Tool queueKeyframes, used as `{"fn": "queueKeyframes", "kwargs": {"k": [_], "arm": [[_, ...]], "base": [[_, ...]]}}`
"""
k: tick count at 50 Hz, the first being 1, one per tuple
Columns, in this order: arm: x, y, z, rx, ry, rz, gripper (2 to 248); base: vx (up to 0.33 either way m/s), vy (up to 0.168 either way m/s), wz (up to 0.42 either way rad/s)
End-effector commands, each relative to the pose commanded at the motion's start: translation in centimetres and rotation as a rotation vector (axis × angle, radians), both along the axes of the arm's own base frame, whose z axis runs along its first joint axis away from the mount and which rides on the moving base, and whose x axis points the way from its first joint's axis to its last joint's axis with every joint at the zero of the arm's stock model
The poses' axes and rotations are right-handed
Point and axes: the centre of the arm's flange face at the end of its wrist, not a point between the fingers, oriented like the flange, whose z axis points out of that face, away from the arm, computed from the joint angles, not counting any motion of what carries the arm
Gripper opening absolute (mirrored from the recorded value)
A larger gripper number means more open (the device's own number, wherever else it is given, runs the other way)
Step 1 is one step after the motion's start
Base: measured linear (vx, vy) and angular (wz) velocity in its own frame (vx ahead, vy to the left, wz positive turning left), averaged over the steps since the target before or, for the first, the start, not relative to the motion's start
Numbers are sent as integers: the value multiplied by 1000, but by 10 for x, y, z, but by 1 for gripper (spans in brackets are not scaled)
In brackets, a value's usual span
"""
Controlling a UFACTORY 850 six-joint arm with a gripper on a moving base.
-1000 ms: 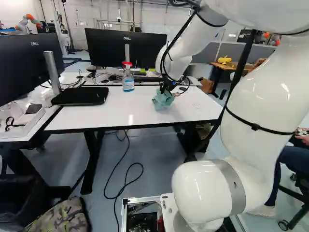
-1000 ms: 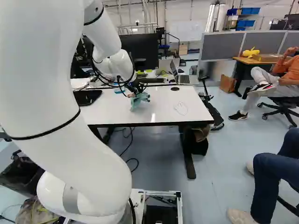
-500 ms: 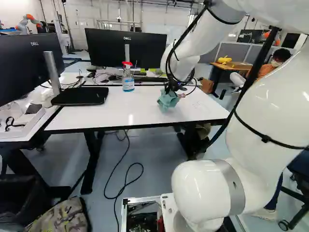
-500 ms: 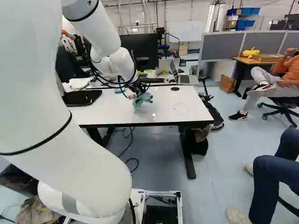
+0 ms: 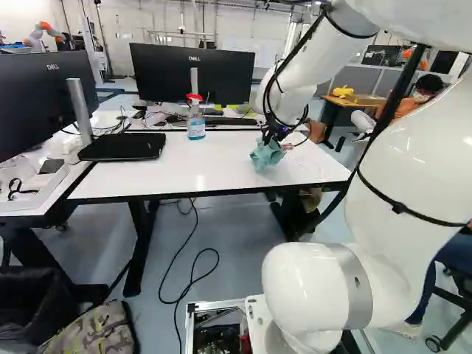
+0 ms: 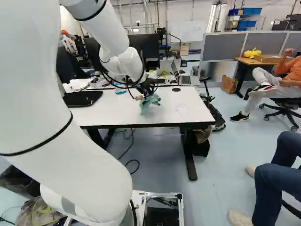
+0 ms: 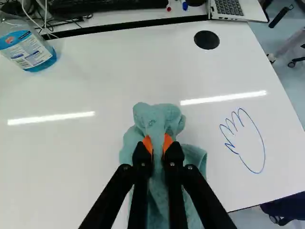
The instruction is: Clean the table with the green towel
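Our gripper (image 5: 272, 136) grasps the bunched green towel (image 5: 265, 155) between its orange pads (image 7: 148, 143), over the right half of the white table (image 5: 140, 177); we cannot tell whether the cloth touches it. Right of the towel we see a blue hand outline (image 7: 263, 143); farther left stands a spray bottle (image 5: 195, 127).

1 spray bottle (image 7: 29, 51), top seemingly cut off by wrist view's edge

Robotics lab, office-like: monitors (image 5: 166, 74), laptop (image 7: 229, 7), grey partitions (image 6: 221, 48), another robot (image 5: 34, 36).
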Motion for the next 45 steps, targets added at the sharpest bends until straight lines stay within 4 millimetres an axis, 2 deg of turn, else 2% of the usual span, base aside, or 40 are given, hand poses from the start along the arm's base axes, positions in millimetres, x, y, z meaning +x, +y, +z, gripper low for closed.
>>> {"fn": "queueKeyframes", "kwargs": {"k": [24,45], "arm": [[8,-40,-2,6,33,-82,43],[24,-77,-1,2,11,-146,43]], "base": [[0,0,0],[0,0,0]]}}
